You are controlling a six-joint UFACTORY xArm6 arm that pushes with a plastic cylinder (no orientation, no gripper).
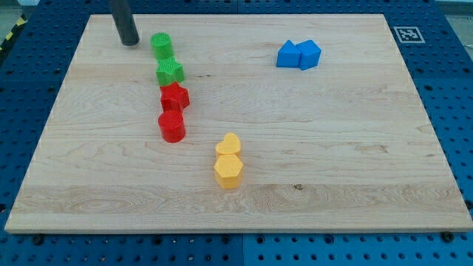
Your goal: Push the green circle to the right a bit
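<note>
The green circle [162, 45] stands near the view's top left of the wooden board [332, 148]. My tip [130, 42] rests on the board just to the left of the green circle, a small gap apart. A green star-shaped block [170, 72] sits right below the green circle, nearly touching it.
A red star-shaped block [175, 96] and a red circle [171, 126] continue the column downward. A yellow heart [229, 145] and a yellow hexagon [228, 170] lie at the lower middle. Two blue blocks [299, 55] touch each other at the upper right.
</note>
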